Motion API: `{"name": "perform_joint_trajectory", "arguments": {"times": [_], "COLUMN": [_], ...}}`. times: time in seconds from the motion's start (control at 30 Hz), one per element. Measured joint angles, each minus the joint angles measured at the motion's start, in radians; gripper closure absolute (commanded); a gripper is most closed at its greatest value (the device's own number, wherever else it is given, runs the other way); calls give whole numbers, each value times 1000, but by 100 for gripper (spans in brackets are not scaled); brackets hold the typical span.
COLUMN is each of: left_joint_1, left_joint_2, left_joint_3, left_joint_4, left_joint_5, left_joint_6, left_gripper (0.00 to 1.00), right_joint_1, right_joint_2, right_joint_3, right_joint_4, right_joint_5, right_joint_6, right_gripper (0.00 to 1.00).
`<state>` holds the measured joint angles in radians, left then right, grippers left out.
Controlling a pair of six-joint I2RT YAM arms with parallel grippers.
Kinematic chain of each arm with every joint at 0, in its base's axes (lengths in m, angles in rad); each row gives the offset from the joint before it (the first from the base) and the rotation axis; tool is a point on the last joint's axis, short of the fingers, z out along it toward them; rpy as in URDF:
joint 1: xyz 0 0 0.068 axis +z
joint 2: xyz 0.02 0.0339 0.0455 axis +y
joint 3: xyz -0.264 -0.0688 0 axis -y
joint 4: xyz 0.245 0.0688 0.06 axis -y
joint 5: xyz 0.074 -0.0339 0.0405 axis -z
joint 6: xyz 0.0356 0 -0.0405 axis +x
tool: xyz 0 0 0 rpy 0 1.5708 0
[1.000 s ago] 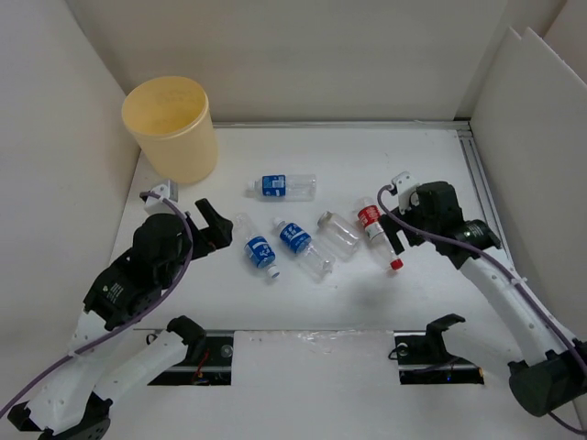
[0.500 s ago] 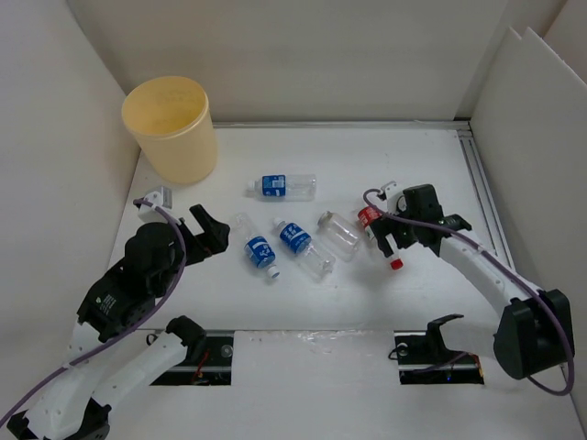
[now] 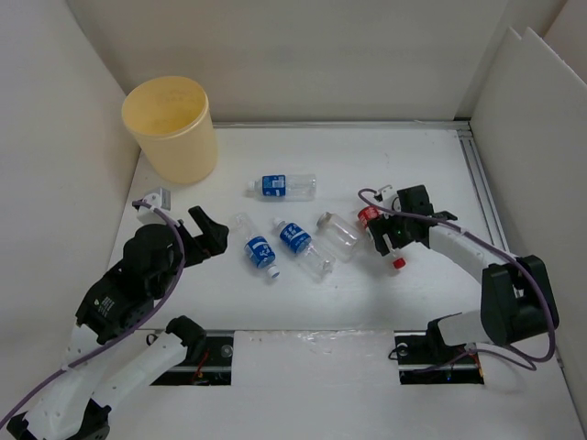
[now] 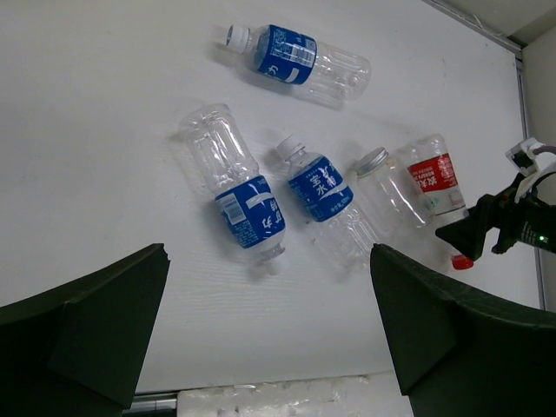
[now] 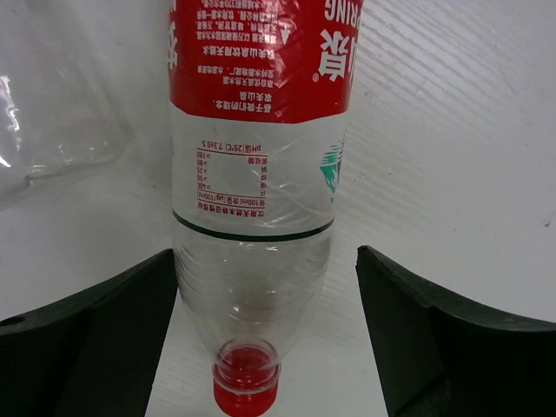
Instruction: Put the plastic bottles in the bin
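Five clear plastic bottles lie mid-table. Three have blue labels [image 3: 284, 186] [image 3: 258, 247] [image 3: 301, 244], also in the left wrist view [image 4: 300, 61] [image 4: 236, 189] [image 4: 326, 198]. One is unlabelled [image 3: 339, 236] [image 4: 391, 191]. The red-label bottle [image 3: 374, 227] [image 5: 256, 130] has its red cap [image 5: 248, 387] pointing near. My right gripper [image 3: 390, 242] [image 5: 265, 326] is open, low at the table, with its jaws on either side of that bottle's neck end. My left gripper [image 3: 207, 233] [image 4: 269, 330] is open and empty, left of the bottles. The pale yellow bin [image 3: 171, 128] stands at the far left.
White walls close in the table at the left, back and right. The unlabelled bottle [image 5: 52, 95] lies just beside the red-label one. A metal rail [image 3: 481, 183] runs along the right edge.
My right gripper has dropped down and come in over the red-label bottle's cap end. My left gripper has shifted slightly nearer. The bottles have not moved.
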<state>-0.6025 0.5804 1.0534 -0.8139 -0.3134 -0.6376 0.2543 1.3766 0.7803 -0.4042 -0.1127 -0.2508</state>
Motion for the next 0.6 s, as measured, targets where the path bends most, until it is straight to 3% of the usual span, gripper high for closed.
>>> {"name": "perform_joint_trajectory", "arguments": {"times": [0.1, 0.33, 0.37, 0.43, 0.47, 0.5, 0.57, 0.6], "left_joint_1": [0, 0, 0, 0, 0, 0, 0, 0], "left_joint_2": [0, -13, -14, -17, -18, -19, -19, -19], "left_joint_3": [2, 3, 3, 3, 3, 3, 3, 3], "left_joint_4": [-6, -17, -18, -19, -20, -20, -21, -21], "left_joint_5": [0, 0, 0, 0, 0, 0, 0, 0], "left_joint_6": [0, -10, -11, -16, -16, -18, -19, -19], "left_gripper": [0, 0, 0, 0, 0, 0, 0, 0], "right_joint_1": [0, 0, 0, -2, -5, -8, -18, -23], "right_joint_2": [27, 64, 71, 76, 78, 79, 79, 79], "right_joint_3": [-13, -29, -29, -29, -29, -29, -28, -28], "right_joint_4": [10, 32, 40, 59, 66, 74, 80, 79], "right_joint_5": [0, -4, -5, -10, -13, -17, -19, -19], "right_joint_6": [10, 18, 19, 20, 21, 19, 23, 26], "right_gripper": [15, 32, 42, 52, 72, 79, 79, 88]}}
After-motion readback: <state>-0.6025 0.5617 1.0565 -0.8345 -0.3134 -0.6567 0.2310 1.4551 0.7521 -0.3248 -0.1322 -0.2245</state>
